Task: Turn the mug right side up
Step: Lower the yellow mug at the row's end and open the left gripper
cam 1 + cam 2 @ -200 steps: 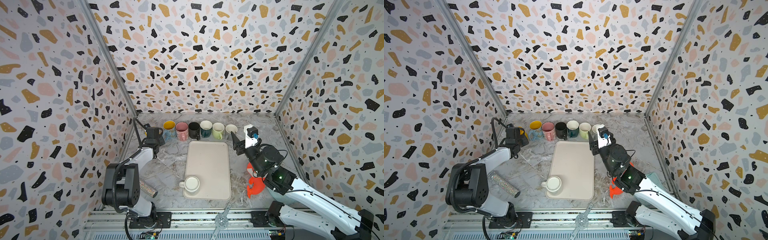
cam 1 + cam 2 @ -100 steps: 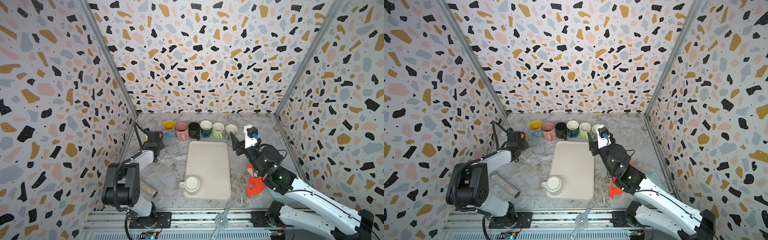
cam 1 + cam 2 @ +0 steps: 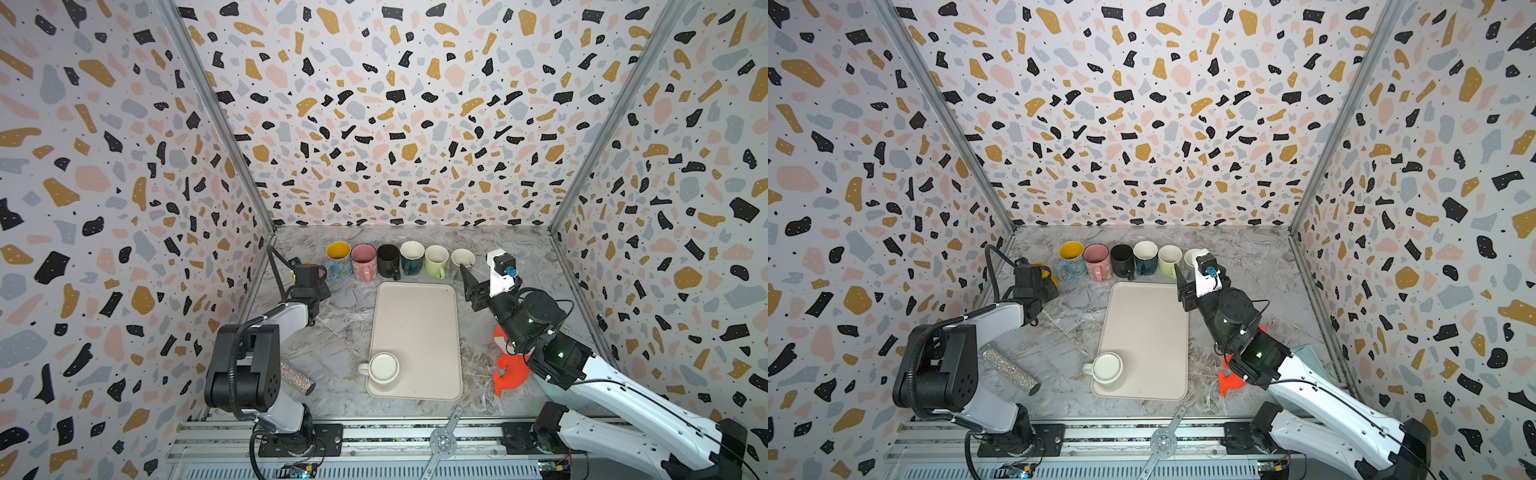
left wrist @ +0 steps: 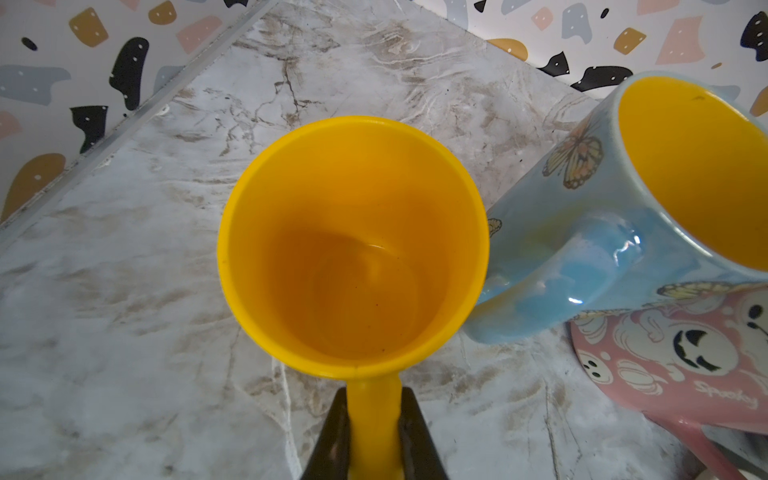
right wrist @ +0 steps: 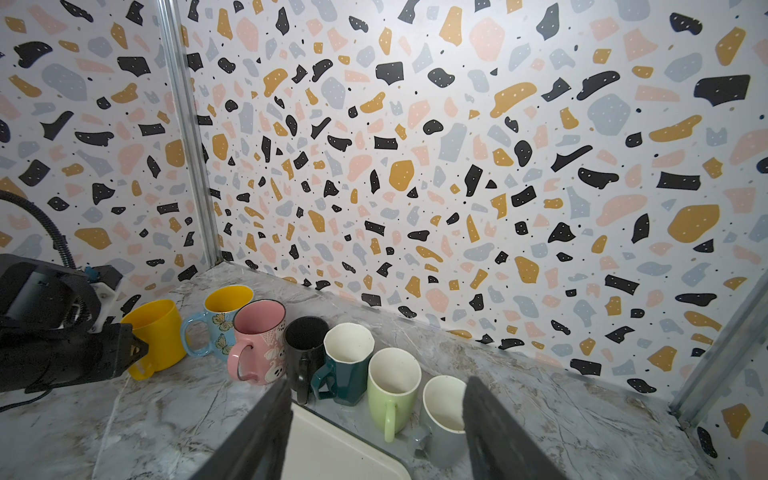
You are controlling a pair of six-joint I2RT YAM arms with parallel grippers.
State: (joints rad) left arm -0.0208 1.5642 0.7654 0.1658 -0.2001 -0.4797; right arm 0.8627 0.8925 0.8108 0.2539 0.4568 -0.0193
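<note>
White mug [image 3: 384,368] inverted; upright mugs [image 3: 388,257] seven

Inverted mug [image 3: 1106,369] on tray [image 3: 1152,320], mug row [image 3: 1123,261] behind

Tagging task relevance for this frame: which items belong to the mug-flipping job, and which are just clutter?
Job: yellow mug in left gripper; white mug, apparently inverted, on tray.
Clutter: glitter tube; orange object; row of upright mugs.
</note>
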